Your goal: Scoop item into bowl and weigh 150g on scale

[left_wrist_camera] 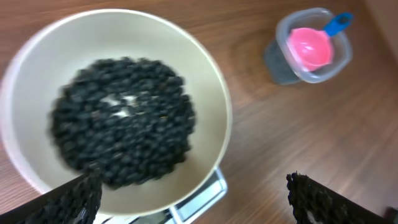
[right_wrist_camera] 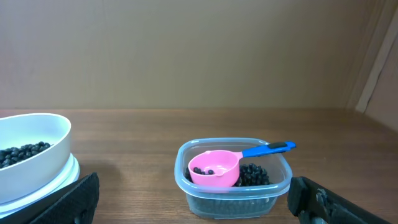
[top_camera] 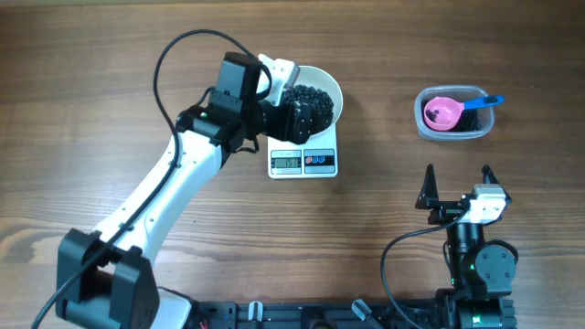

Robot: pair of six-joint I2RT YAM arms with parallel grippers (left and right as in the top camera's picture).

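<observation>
My pincer [left_wrist_camera: 193, 180] gapes wide above the white bowl [left_wrist_camera: 211, 81] of black beans [left_wrist_camera: 121, 118] on the scale [left_wrist_camera: 205, 194]; a clear tub [left_wrist_camera: 280, 65] holding a pink scoop [left_wrist_camera: 309, 48] stands well apart on the wooden surface [left_wrist_camera: 298, 137].

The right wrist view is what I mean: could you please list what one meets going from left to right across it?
White bowl of black beads, sitting on the scale → clear tub with the pink scoop lying in it, blue handle pointing right.
</observation>
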